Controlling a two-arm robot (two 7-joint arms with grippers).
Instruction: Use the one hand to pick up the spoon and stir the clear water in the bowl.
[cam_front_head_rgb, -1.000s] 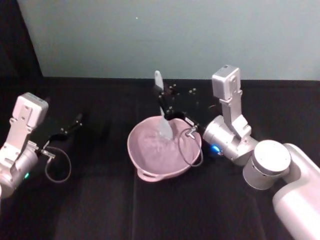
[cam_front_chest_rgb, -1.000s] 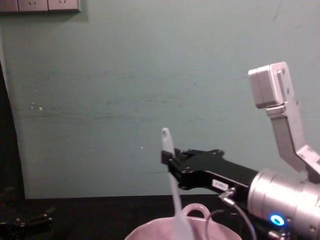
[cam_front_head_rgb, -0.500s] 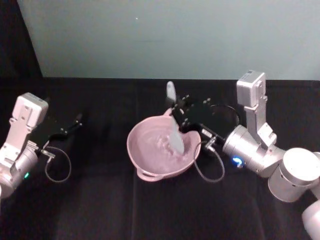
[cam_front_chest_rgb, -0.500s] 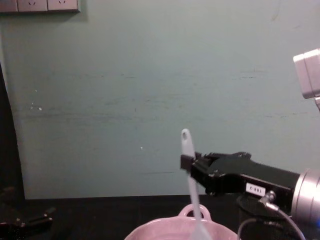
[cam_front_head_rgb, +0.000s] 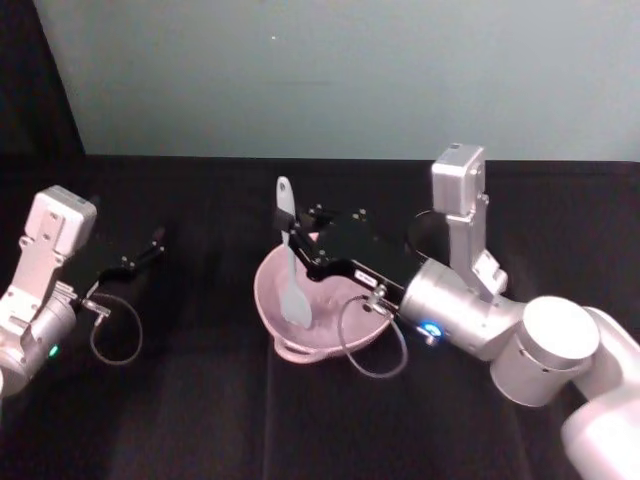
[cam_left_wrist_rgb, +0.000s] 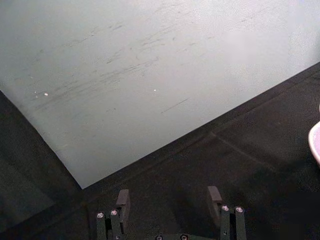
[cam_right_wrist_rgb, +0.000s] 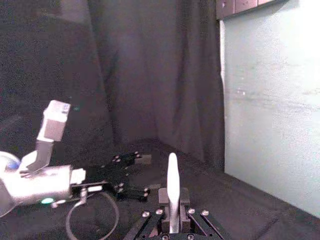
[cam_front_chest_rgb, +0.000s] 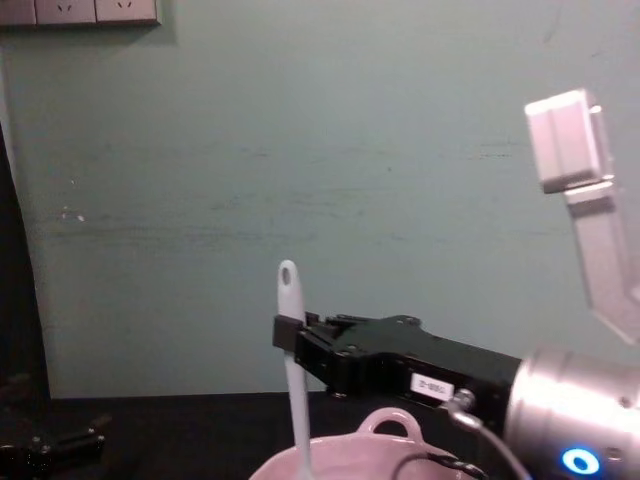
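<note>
The pale pink bowl (cam_front_head_rgb: 262, 298) sits mid-table, its loop handle toward me; the chest view shows its rim (cam_front_chest_rgb: 350, 458). The white spoon (cam_front_head_rgb: 288, 262) stands nearly upright with its flat head down inside the bowl's left side. My right gripper (cam_front_head_rgb: 296, 238) is shut on the spoon's handle, reaching in from the right above the bowl. From the side, the spoon (cam_front_chest_rgb: 291, 350) rises out of the bowl past the right gripper (cam_front_chest_rgb: 297, 338). The right wrist view shows the handle (cam_right_wrist_rgb: 172, 187) clamped between the jaws. My left gripper (cam_front_head_rgb: 140, 256) rests open at the far left.
A black cloth covers the table (cam_front_head_rgb: 200, 400). A pale green wall (cam_front_head_rgb: 330, 70) stands close behind it. A loose cable (cam_front_head_rgb: 372, 345) from the right wrist hangs beside the bowl's near rim. The left wrist view catches the bowl's edge (cam_left_wrist_rgb: 316, 145).
The right gripper has swept the spoon from the bowl's right side across to its left side, the head staying in the bowl. The left arm has not moved.
</note>
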